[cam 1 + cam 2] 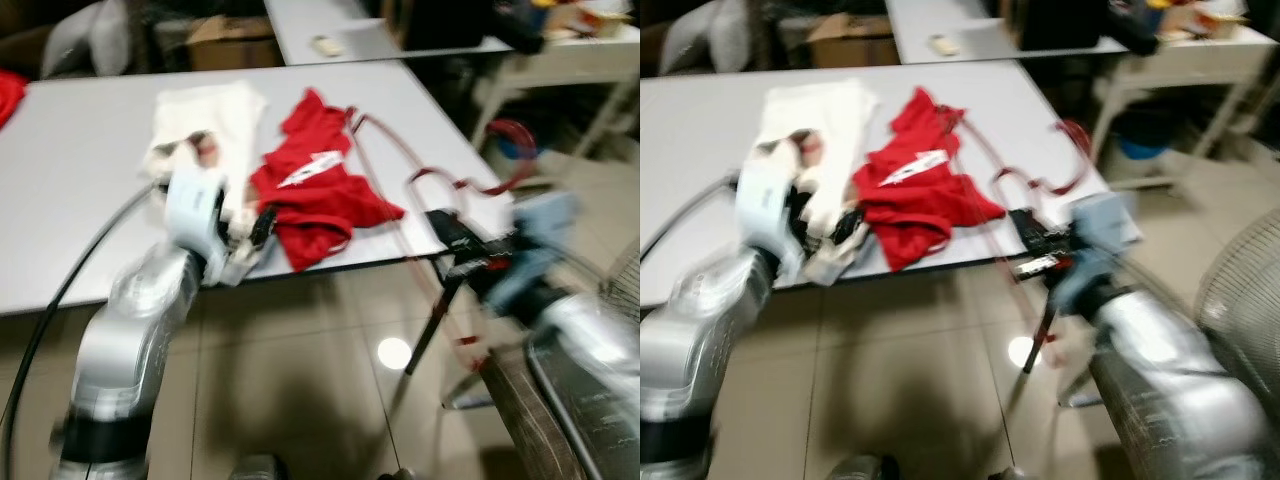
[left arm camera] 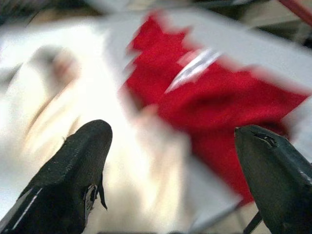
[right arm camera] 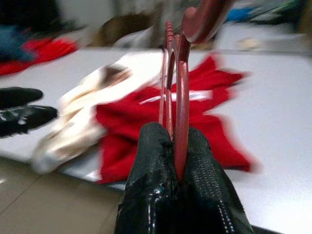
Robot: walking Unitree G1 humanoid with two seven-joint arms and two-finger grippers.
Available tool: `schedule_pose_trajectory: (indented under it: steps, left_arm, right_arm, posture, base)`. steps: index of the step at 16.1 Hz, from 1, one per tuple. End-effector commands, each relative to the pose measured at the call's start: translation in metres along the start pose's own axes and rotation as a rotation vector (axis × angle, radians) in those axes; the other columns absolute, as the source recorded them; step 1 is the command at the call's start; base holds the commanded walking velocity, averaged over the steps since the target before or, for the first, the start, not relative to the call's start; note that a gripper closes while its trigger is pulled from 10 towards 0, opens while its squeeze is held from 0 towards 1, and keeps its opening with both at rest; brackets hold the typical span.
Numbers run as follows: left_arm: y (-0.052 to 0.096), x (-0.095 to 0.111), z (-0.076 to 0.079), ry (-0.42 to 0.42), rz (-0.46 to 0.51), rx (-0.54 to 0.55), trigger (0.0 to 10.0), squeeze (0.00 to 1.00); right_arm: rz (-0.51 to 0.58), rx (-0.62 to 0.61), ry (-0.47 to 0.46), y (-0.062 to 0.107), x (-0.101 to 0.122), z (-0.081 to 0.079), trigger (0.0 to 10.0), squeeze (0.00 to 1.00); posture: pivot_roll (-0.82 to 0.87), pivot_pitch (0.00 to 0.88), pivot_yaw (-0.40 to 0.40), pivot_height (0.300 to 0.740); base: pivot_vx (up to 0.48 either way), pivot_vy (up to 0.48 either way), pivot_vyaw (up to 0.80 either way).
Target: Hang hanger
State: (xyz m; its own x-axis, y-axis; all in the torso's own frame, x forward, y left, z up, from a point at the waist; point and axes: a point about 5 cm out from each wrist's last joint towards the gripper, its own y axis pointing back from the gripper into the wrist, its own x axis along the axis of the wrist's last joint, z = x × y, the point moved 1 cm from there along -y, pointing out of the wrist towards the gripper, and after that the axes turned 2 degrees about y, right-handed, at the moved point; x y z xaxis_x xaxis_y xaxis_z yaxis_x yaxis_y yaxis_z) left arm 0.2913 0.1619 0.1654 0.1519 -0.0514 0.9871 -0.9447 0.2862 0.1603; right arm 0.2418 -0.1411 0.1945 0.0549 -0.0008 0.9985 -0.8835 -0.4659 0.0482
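A thin red hanger [image 3: 181, 97] stands pinched between the fingers of my right gripper [image 3: 178, 146], which is shut on it. In the eye views that gripper [image 1: 470, 250] is at the front right corner of the white table [image 1: 80, 200], with the hanger's hook [image 1: 505, 150] blurred above it. A red shirt [image 1: 315, 195] and a cream garment [image 1: 205, 125] lie crumpled on the table. At the table's front edge my left gripper [image 2: 173, 131] is open, its fingers apart just in front of the two garments, with nothing held.
A fan with a wire grille [image 1: 1240, 300] stands at the right. Behind the table are a second table [image 1: 300, 25] and a cardboard box [image 1: 230, 40]. Tiled floor [image 1: 300, 380] lies below. All views are blurred.
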Motion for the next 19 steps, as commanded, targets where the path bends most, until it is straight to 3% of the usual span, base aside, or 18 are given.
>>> schedule_pose_trajectory:
  steps: [1,3,7,9,11,12,13,15,16,17,19]
  left_arm:
    - [0.007,0.006,0.002,-0.027,0.016,0.033,10.0,0.00]
    - [0.011,0.008,0.013,-0.122,0.010,-0.005,10.0,0.00]
    - [0.012,0.007,0.017,-0.109,0.011,-0.012,10.0,0.00]
    - [0.009,0.007,0.020,-0.086,0.015,-0.018,10.0,0.00]
    - [0.005,0.006,0.025,-0.089,0.017,-0.038,10.0,0.00]
    - [0.004,0.006,0.026,-0.086,0.020,-0.043,10.0,0.00]
    - [0.003,0.006,0.028,-0.085,0.020,-0.048,10.0,0.00]
    - [0.002,0.006,0.028,-0.081,0.019,-0.052,10.0,0.00]
    - [0.001,0.006,0.028,-0.076,0.019,-0.053,10.0,0.00]
    - [0.000,0.005,0.029,-0.076,0.018,-0.053,10.0,0.00]
    - [-0.001,0.005,0.030,-0.073,0.021,-0.053,10.0,0.00]
  right_arm:
    - [0.022,-0.021,0.009,-0.001,0.003,-0.007,10.0,0.00]
    - [0.040,-0.065,-0.023,-0.003,-0.001,-0.015,10.0,0.00]
    - [0.037,-0.173,-0.087,0.000,-0.010,-0.016,10.0,0.00]
    - [0.032,-0.319,-0.070,0.007,-0.014,-0.004,10.0,0.00]
    - [0.077,-0.370,-0.094,0.011,-0.011,-0.001,10.0,0.00]
    - [0.079,-0.387,-0.023,0.012,-0.009,0.001,10.0,0.00]
    - [0.072,-0.428,-0.024,0.015,-0.010,0.003,10.0,0.00]
    - [0.089,-0.480,-0.074,0.017,-0.012,0.006,10.0,0.00]
    - [0.103,-0.495,-0.160,0.017,-0.014,0.007,10.0,0.00]
    - [0.094,-0.539,-0.169,0.018,-0.017,0.010,10.0,0.00]
    - [0.070,-0.491,-0.168,0.017,-0.021,0.007,10.0,0.00]
  posture:
    - [-0.03,0.064,-0.006,0.740]
    - [-0.01,0.081,-0.005,0.740]
    - [-0.01,0.094,0.004,0.740]
    - [-0.03,0.094,0.019,0.740]
    - [-0.04,0.094,0.028,0.740]
    - [-0.04,0.091,0.028,0.740]
    - [-0.03,0.091,0.028,0.740]
    - [-0.03,0.086,0.027,0.740]
    - [-0.03,0.084,0.027,0.740]
    - [-0.04,0.080,0.025,0.740]
    - [-0.04,0.075,0.020,0.740]
  base:
    - [0.000,0.000,0.80]
    - [0.000,0.000,0.80]
    - [0.000,0.000,0.80]
    - [0.000,0.000,0.80]
    - [0.000,0.000,0.78]
    - [0.000,0.000,0.00]
    - [0.000,0.000,0.00]
    - [0.000,0.000,0.00]
    - [0.000,0.000,0.00]
    - [0.000,0.000,0.00]
    - [0.000,0.000,0.00]
